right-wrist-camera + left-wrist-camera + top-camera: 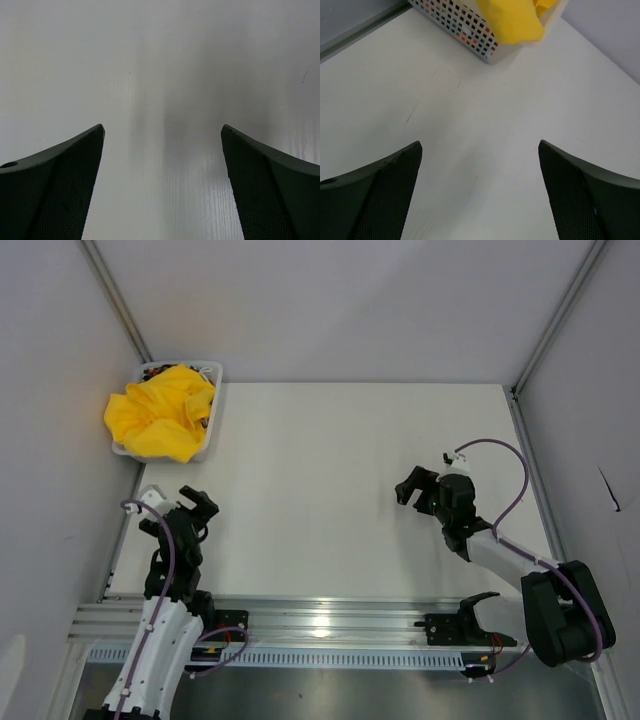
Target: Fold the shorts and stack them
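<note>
- Plainly, the left gripper (200, 500) and right gripper (413, 484) were seen wide open, empty.
- Yellow shorts (160, 412) were best lifted clear of the basket (214, 385) by one edge.

White table (350, 460), basket (460, 22) apparently on far-left corner

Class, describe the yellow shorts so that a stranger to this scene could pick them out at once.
Start at the white table and go to its far left corner, where a white mesh basket sits. The yellow shorts lie crumpled in it, spilling over its rim: the only large bright patch among white and grey things.
</note>
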